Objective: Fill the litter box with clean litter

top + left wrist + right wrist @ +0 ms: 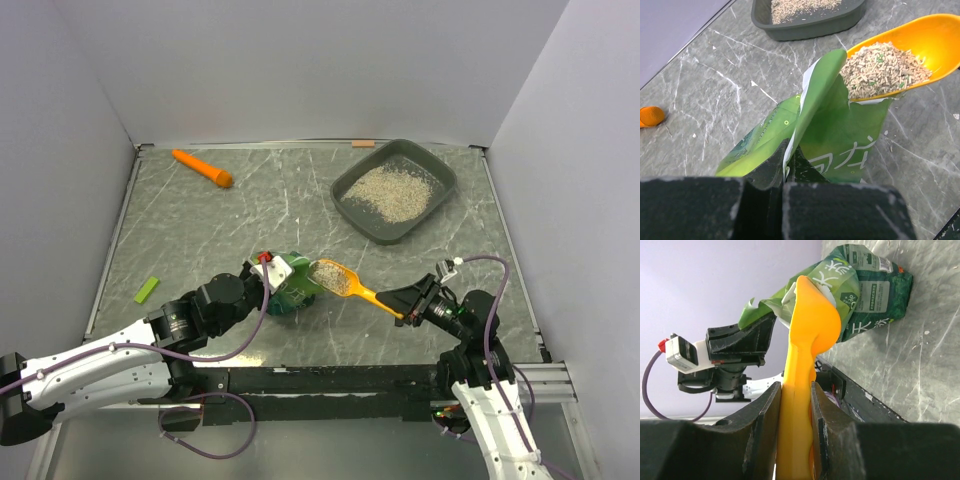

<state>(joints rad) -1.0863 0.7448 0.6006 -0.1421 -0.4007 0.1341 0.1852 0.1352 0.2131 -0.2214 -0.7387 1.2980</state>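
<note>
Now, from above: the left gripper (272, 270) is pinched tight on the top edge of a green bag (297, 290), holding its mouth up near the middle of the table (200, 230). The right gripper (408, 303) is closed partway on the handle of an orange scoop (345, 280). The scoop's bowl sits at the bag's mouth, loaded with pale litter (880, 70). The litter box (365, 225) stands well apart at the far right of the table, with only a thin patch of litter on its floor, so the filling looks far from done.

The main risk is spilling on the way across. The load is loose in the open bowl, so a tilt or a jerk could shed granules onto the table. The bowl rests against the bag's raised flap and could catch on it as it lifts away, tipping the load. The handle is narrow and held edge-on between the jaws, so it could also roll in the grip.
</note>
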